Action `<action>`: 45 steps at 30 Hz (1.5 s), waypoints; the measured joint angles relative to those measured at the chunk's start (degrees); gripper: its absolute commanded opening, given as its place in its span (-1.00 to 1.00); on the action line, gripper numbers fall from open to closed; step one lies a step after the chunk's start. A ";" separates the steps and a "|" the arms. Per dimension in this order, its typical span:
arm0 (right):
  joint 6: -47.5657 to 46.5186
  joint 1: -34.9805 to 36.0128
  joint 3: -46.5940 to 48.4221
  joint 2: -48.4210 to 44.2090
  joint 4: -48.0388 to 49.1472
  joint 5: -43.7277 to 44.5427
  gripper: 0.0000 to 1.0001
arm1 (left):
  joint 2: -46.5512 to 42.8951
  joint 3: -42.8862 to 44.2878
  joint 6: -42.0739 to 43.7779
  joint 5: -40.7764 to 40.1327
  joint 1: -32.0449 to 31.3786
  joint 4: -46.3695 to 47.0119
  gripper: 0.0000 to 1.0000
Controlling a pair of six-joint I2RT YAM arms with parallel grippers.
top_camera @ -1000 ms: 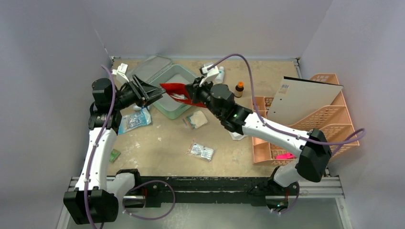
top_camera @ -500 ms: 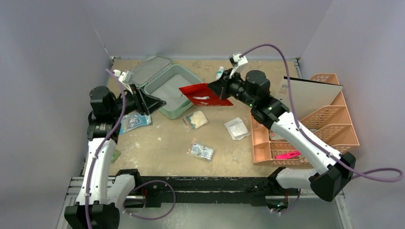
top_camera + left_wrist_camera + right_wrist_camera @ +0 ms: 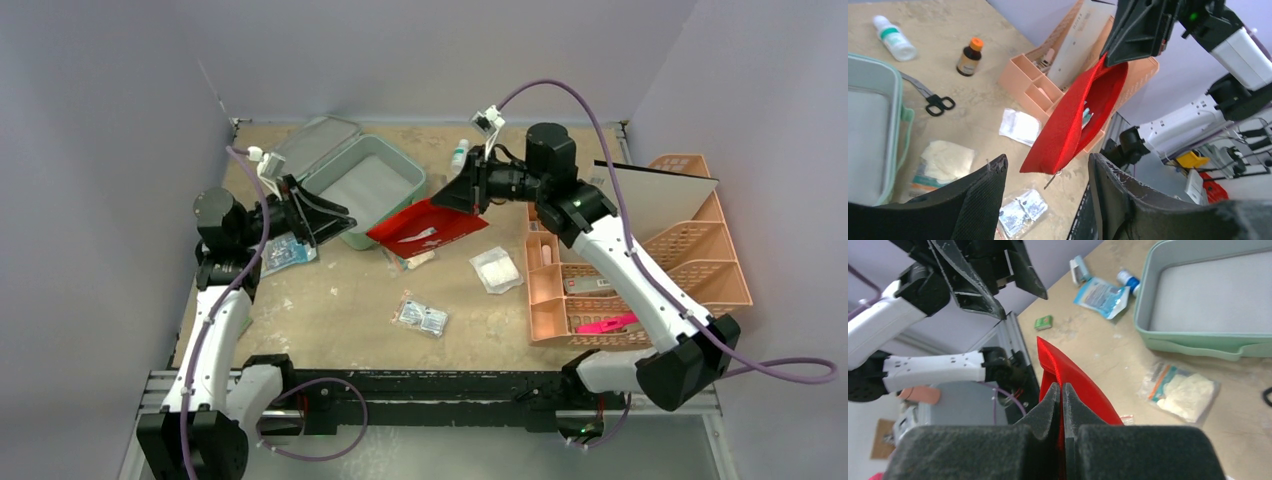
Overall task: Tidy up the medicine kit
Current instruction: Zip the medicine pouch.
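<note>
The scuffed tan tabletop [image 3: 330, 300] carries the open mint-green medicine kit [image 3: 365, 188] at back left and a peach lattice rack [image 3: 692, 246] at right. Between them lie a white bottle [image 3: 459, 153], a brown bottle [image 3: 969, 56] and black scissors [image 3: 939, 102] (just beside the kit). Nearer are a white packet [image 3: 497, 268], a clear packet [image 3: 420, 316] and a blue packet [image 3: 1100, 295].

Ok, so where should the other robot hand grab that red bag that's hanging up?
By its free lower corner, coming in from the left. The right gripper pinches the red pouch at its upper edge, so it dangles slanted, with its low end towards the open left gripper. That corner is thin and flat and looks to be off the table, so it is probably the easiest part to pinch.
</note>
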 measured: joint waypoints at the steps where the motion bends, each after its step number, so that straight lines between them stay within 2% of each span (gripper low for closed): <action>1: 0.28 -0.02 0.00 0.44 0.13 -1.16 -1.00 | 0.00 -1.03 -1.51 0.55 -0.26 2.10 0.19; 4: 1.77 -0.04 0.00 2.03 0.81 -4.70 -1.00 | 0.00 -2.73 -3.65 1.40 -1.27 4.63 0.20; 9: 4.81 -0.09 -0.04 3.06 3.61 -8.55 -1.00 | -0.37 -2.73 -2.16 1.46 -3.82 4.00 0.21; 17: 9.03 -0.37 -0.04 3.04 9.27 -10.78 -1.00 | -1.18 -2.73 0.35 1.53 -6.40 1.14 0.18; 21: 10.62 -0.37 -0.04 3.06 10.84 -11.37 -1.00 | -1.62 -2.89 0.81 1.53 -6.69 1.05 0.10; 25: 11.69 -0.37 -0.20 3.08 11.67 -11.39 -1.00 | -1.70 -2.95 0.94 1.55 -6.88 1.05 -0.07; 29: 12.17 -0.42 -0.33 3.08 12.02 -11.34 -1.00 | -1.70 -2.95 0.98 1.75 -6.99 1.11 -0.66; 31: 12.41 -0.42 -0.48 3.08 12.17 -11.30 -1.00 | -1.73 -2.95 1.31 1.95 -7.15 1.18 -0.90; 32: 12.59 -0.42 -0.50 3.13 12.17 -11.28 -1.00 | -1.77 -2.95 1.42 1.99 -7.21 1.33 -0.98; 34: 12.81 -0.42 -0.52 3.32 12.17 -11.19 -0.98 | -2.08 -2.97 1.44 1.95 -7.21 1.49 -1.00; 36: 13.07 -0.44 -0.52 3.67 12.17 -10.58 -0.79 | -2.56 -2.97 1.38 1.68 -7.21 1.42 -1.00; 39: 13.31 -0.63 -0.52 4.13 11.58 -8.41 -0.32 | -3.15 -2.97 1.27 0.13 -7.21 0.85 -1.00; 44: 12.48 -0.72 -0.31 4.17 6.23 -2.05 0.15 | -2.05 -0.35 0.35 -3.52 -7.21 -5.07 -1.00; 45: 12.37 -0.72 -0.11 4.17 4.83 -0.68 0.30 | -1.31 0.83 0.22 -4.24 -7.21 -6.67 -1.00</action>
